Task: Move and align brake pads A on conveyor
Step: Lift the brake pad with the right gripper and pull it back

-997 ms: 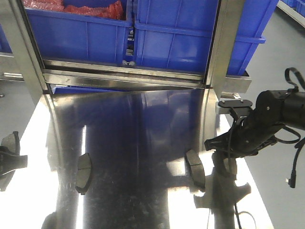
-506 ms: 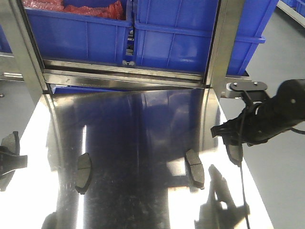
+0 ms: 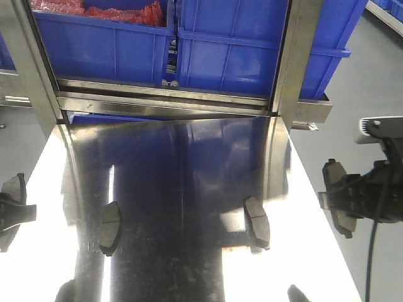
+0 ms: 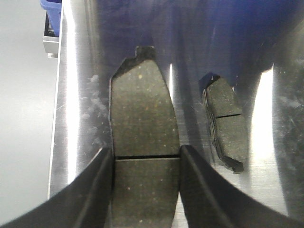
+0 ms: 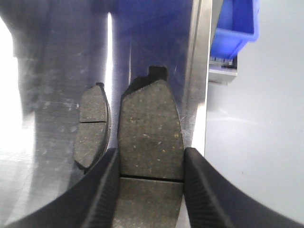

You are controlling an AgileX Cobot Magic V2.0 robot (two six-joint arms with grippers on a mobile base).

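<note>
Two brake pads A lie on the shiny steel conveyor point(image 3: 189, 163), one on the left point(image 3: 110, 228) and one on the right point(image 3: 258, 221). My left gripper point(image 3: 12, 211) at the conveyor's left edge is shut on a third pad point(image 4: 144, 118), its fingers point(image 4: 97, 185) pressing both long sides; the left conveyor pad point(image 4: 227, 122) lies beside it. My right gripper point(image 3: 354, 200) hangs just past the conveyor's right edge, shut on a fourth pad point(image 3: 335, 196), seen close up point(image 5: 151, 128) next to the right conveyor pad point(image 5: 92, 126).
Blue plastic bins point(image 3: 113, 44) stand on a steel rack at the back, one holding red material point(image 3: 119, 11). Upright steel posts point(image 3: 293, 63) flank the conveyor's far end. Grey floor point(image 3: 371, 94) lies beyond the right edge.
My right gripper has lifted its pad off the conveyor's right side and carried it rightward, out past the conveyor edge. The left gripper and both conveyor pads have stayed put.
</note>
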